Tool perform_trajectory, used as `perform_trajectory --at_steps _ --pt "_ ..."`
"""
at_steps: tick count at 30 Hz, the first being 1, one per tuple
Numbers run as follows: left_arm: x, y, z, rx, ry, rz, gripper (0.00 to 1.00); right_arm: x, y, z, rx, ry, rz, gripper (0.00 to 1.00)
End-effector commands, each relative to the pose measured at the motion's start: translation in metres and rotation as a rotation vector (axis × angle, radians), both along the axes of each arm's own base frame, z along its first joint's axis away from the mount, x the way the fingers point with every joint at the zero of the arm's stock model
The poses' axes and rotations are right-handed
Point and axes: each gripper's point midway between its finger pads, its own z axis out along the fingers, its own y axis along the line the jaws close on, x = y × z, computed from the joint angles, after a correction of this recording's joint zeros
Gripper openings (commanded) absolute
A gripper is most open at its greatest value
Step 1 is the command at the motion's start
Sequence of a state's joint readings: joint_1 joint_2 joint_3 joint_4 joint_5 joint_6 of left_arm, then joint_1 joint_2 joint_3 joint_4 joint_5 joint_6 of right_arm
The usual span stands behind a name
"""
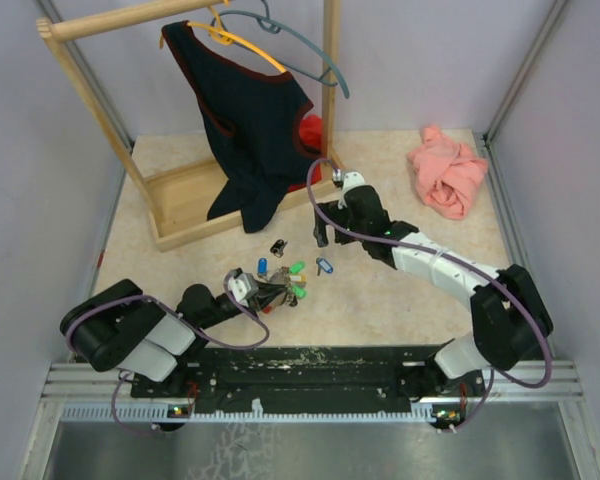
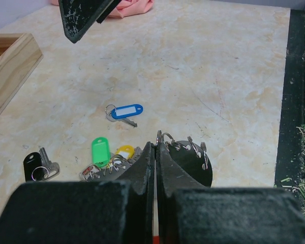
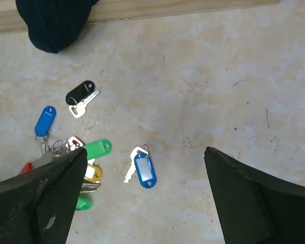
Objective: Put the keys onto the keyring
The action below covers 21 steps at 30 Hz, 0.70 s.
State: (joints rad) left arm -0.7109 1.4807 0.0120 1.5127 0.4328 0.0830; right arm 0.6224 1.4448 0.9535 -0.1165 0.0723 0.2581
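Silvery keys with plastic tags lie loose near the middle of the marbled desk (image 1: 430, 290). There is a blue-tagged key (image 3: 144, 170), a black-tagged key (image 3: 80, 94) and a second blue tag (image 3: 44, 121). A green tag (image 3: 97, 149) and a yellow tag (image 3: 93, 174) are bunched just beside the left gripper (image 2: 155, 147).

That gripper's jaws are pressed together on the keyring (image 2: 190, 160), a dark holder edged with wire loops. This is apparently to keep it steady so the other arm can feed keys on. I cannot tell whether the bunched tags are already threaded.

The right gripper (image 3: 145, 152) hovers with its jaws wide apart, straddling the blue-tagged key from above and touching nothing. It looks lined up to pick that key.

The only box-like thing is the wooden rack base (image 1: 180, 205). No key shows in it, and the hem of the dark garment (image 1: 250, 130) drapes across its front rail.
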Motion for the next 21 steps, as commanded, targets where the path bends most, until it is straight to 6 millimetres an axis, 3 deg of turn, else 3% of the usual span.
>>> perform_trajectory --at_steps 1,3,5,7,11,13,21 --pt "-0.007 0.008 0.022 -0.072 -0.076 0.008 0.01 0.008 -0.005 0.005 0.074 0.072 -0.026 0.93" --pt "-0.007 0.008 0.022 -0.07 -0.074 0.008 0.01 0.006 -0.002 -0.002 0.1 0.154 0.011 0.77" --pt "-0.007 0.008 0.022 -0.07 -0.073 0.007 0.01 0.003 0.003 -0.01 0.103 0.211 0.038 0.7" --pt "-0.007 0.008 0.022 -0.07 -0.074 0.006 0.01 0.004 0.007 -0.015 0.091 0.259 0.046 0.66" --pt "-0.007 0.007 0.021 -0.068 -0.071 0.003 0.01 0.006 0.009 -0.045 0.071 0.374 0.034 0.62" --pt "-0.007 0.007 0.021 -0.066 -0.072 0.004 0.01 0.005 0.016 -0.051 0.104 0.421 0.062 0.55" --pt "-0.006 0.006 0.019 -0.06 -0.07 0.001 0.01 0.007 0.024 -0.073 0.109 0.542 0.099 0.48"
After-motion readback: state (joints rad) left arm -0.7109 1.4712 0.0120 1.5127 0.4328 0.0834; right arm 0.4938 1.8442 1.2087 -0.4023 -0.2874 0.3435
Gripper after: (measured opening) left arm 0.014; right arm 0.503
